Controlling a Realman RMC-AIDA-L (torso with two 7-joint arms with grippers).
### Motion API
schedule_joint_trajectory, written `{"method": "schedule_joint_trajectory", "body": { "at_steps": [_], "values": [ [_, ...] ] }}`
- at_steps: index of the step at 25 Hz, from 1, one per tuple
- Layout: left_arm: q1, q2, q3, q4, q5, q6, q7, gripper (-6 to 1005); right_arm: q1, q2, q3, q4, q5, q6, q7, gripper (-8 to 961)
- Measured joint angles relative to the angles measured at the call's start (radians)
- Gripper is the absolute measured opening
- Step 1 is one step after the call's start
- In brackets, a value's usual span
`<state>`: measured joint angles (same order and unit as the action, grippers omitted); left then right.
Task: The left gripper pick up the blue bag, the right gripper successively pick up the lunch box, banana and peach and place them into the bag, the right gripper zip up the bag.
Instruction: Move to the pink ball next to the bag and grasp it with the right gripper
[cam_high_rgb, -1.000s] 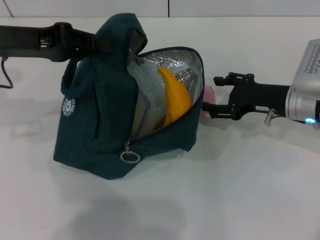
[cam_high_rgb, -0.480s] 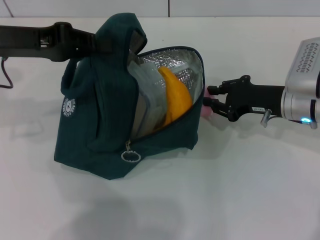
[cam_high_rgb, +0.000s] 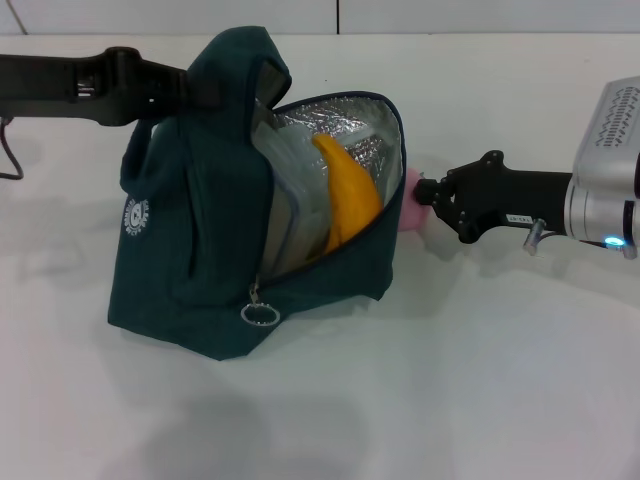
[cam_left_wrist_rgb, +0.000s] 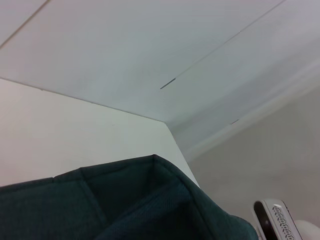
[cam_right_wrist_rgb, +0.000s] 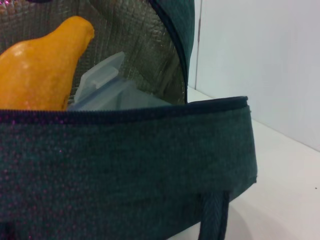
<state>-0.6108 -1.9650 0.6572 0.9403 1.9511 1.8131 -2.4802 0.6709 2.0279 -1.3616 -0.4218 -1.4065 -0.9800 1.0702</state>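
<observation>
The blue bag (cam_high_rgb: 190, 250) stands on the white table with its mouth gaping toward the right, silver lining showing. My left gripper (cam_high_rgb: 198, 90) holds its top fabric up from the far left side. Inside, the clear lunch box (cam_high_rgb: 290, 195) leans upright with the orange banana (cam_high_rgb: 345, 195) beside it. Just outside the bag's right rim, my right gripper (cam_high_rgb: 421, 194) is shut beside the pink peach (cam_high_rgb: 411, 212). In the right wrist view the banana (cam_right_wrist_rgb: 45, 65) and lunch box (cam_right_wrist_rgb: 107, 85) sit behind the bag's rim (cam_right_wrist_rgb: 125, 150). The left wrist view shows bag fabric (cam_left_wrist_rgb: 140, 205), the white table and white walls.
The metal ring pull (cam_high_rgb: 260, 314) of the zipper hangs at the low front end of the opening. A white wall (cam_high_rgb: 400, 15) runs behind the table. White table surface (cam_high_rgb: 450, 380) stretches in front of and to the right of the bag.
My right gripper went from open around the peach to shut beside it, and the peach now sits a little higher against the bag's right rim. The left arm and bag stayed put.
</observation>
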Motion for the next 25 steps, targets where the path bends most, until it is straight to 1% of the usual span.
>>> {"method": "schedule_joint_trajectory", "body": {
  "at_steps": [6, 8, 10, 12, 17, 20, 22, 25],
  "values": [
    [0.006, 0.001, -0.015, 0.000, 0.000, 0.000, 0.000, 41, -0.007, 0.000, 0.002, -0.005, 0.000, -0.012, -0.003, 17],
    [0.007, 0.002, -0.017, 0.000, 0.000, 0.000, 0.000, 40, -0.020, 0.000, 0.001, -0.021, 0.000, -0.025, -0.003, 13],
    [0.009, 0.002, -0.020, -0.001, 0.000, 0.001, -0.001, 40, -0.048, 0.000, 0.001, -0.054, 0.001, -0.037, -0.002, 9],
    [0.009, 0.002, -0.020, -0.001, 0.000, 0.001, -0.001, 40, -0.107, 0.000, 0.002, -0.124, 0.014, -0.040, -0.001, 6],
    [0.012, 0.002, -0.021, -0.002, 0.000, 0.001, -0.005, 40, -0.159, -0.005, 0.007, -0.187, 0.025, -0.042, 0.006, 1],
    [0.013, 0.002, -0.021, -0.002, 0.000, 0.002, -0.007, 40, -0.156, -0.005, 0.000, -0.170, 0.025, -0.040, 0.006, 1],
    [0.011, 0.001, -0.021, -0.002, 0.000, 0.002, -0.009, 40, -0.152, -0.003, -0.015, -0.159, 0.021, -0.036, 0.005, 20],
    [0.013, 0.001, -0.021, -0.002, -0.008, 0.002, -0.009, 40, -0.149, -0.003, -0.063, -0.157, 0.019, -0.030, 0.001, 49]
  ]
}}
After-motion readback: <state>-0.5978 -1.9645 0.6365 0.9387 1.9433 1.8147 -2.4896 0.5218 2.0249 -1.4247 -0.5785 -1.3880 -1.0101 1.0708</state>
